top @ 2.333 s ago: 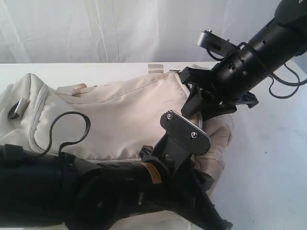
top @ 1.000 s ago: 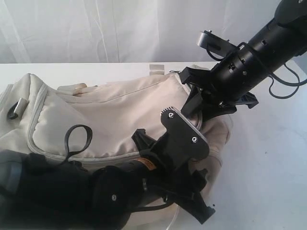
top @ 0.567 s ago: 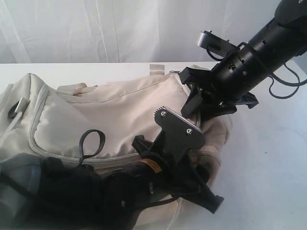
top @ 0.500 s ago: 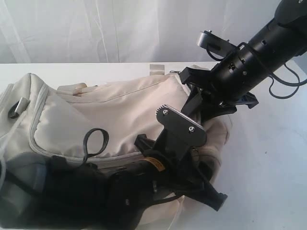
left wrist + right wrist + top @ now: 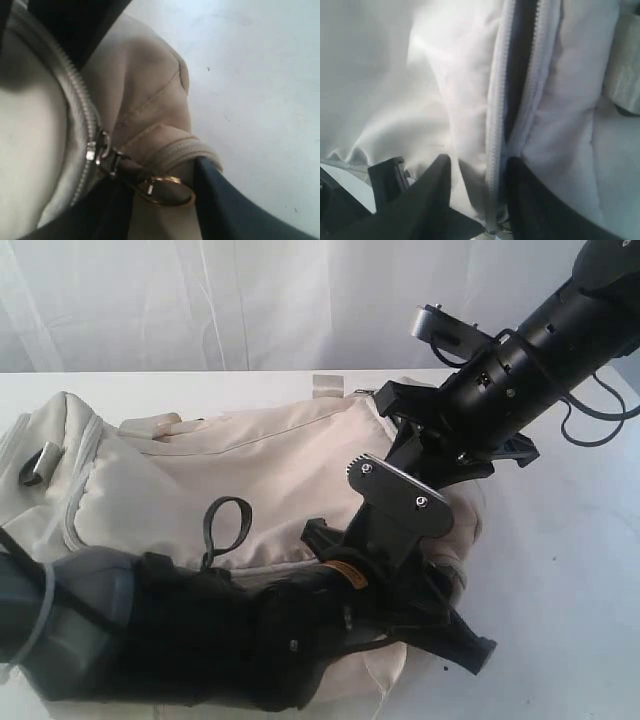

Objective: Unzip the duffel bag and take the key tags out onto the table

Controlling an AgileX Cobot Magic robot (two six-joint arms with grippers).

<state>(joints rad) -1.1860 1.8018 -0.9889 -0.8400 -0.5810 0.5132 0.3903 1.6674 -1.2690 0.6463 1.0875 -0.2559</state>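
Note:
The cream duffel bag [image 5: 250, 470] lies on the white table [image 5: 560, 570]. My left gripper [image 5: 440, 610] is low at the bag's front right corner. In the left wrist view the grey zipper's slider [image 5: 102, 145] shows, and its gold pull ring [image 5: 167, 187] lies between my dark left fingers [image 5: 235, 205]. They touch or nearly touch the ring; whether they pinch it I cannot tell. My right gripper [image 5: 425, 455] is shut on the bag's fabric at the zipper's end [image 5: 495, 115], where a short dark gap shows. The key tags are hidden.
A white curtain [image 5: 200, 300] hangs behind the table. A dark buckle [image 5: 35, 462] sits on the bag's left end and a strap tab [image 5: 325, 383] sticks out at its back. A black cable loop [image 5: 225, 525] of my left arm lies over the bag.
My left arm has slid right along the bag's front toward its right end, and its jaws have narrowed around the pull ring. The right arm has not moved.

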